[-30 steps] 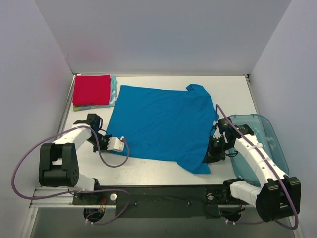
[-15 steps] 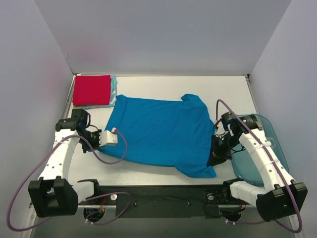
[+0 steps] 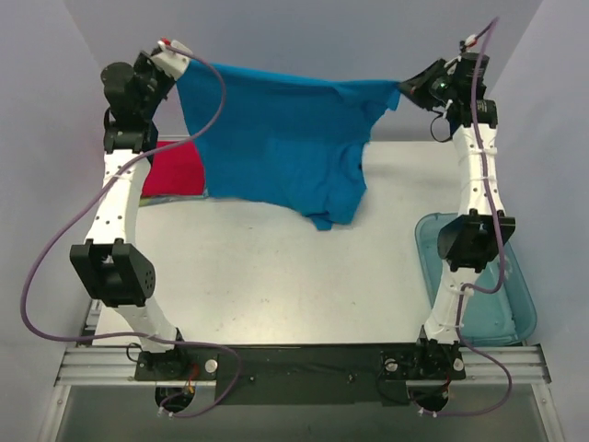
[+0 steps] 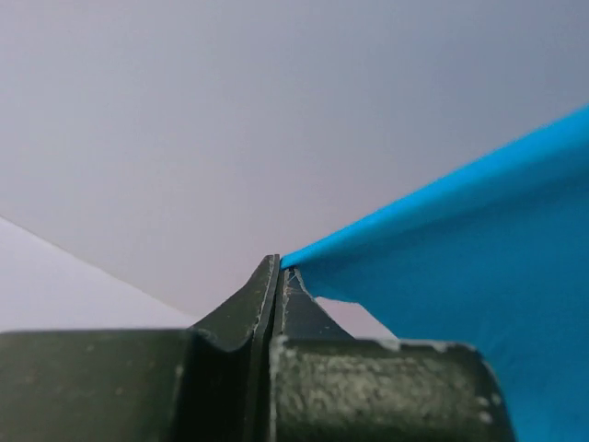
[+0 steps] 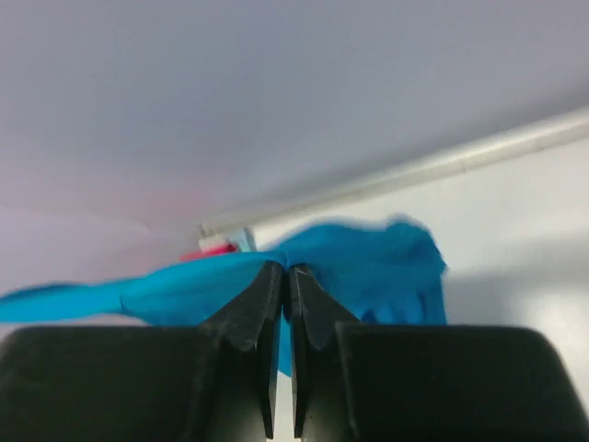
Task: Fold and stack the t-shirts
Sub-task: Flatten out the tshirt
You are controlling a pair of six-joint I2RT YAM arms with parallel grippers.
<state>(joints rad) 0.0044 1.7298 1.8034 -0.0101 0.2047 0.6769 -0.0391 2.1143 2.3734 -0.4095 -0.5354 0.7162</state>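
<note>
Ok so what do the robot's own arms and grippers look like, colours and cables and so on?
The left arm and right arm are white tubular links joined by chunky black joints. A purple cable loops off each. The left gripper and right gripper have dark, matte fingers tapering to thin tips; I see no markings.

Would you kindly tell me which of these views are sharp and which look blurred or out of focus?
Top external view: evenly lit and sharp, no glare, the blue t-shirt crisp. Left wrist view: the left claw and the cloth edge are fairly sharp against a featureless wall. Right wrist view: softest; the shirt beyond the right claw is smeared and the background hazy.
</note>
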